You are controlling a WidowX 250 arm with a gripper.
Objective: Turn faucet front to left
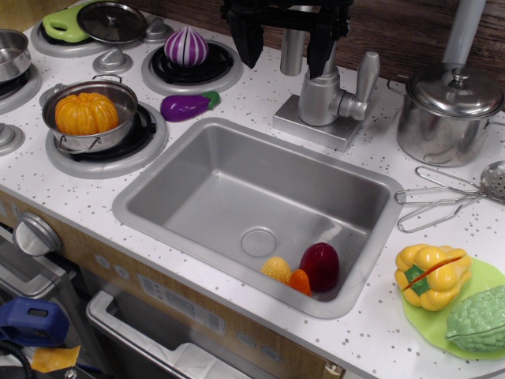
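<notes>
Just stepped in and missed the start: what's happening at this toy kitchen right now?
A robot arm's black gripper hangs at the top of the view with its fingers on either side of the faucet spout's hanging end, the right one in front of the upright neck, behind the sink. Whether the fingers actually touch the neck can't be told. The spout's hanging end shows between the fingers. The faucet's lever handle sticks up on its right. Toy food lies in the sink's near corner.

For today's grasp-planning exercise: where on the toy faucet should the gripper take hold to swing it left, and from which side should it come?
Probably the upright tube neck of the faucet, approached from above. The gripper already hangs there, its right finger in front of the neck. The neck is slim and vertical, so the fingers can straddle it, unlike the wide round body; the side lever juts out to one side.
</notes>
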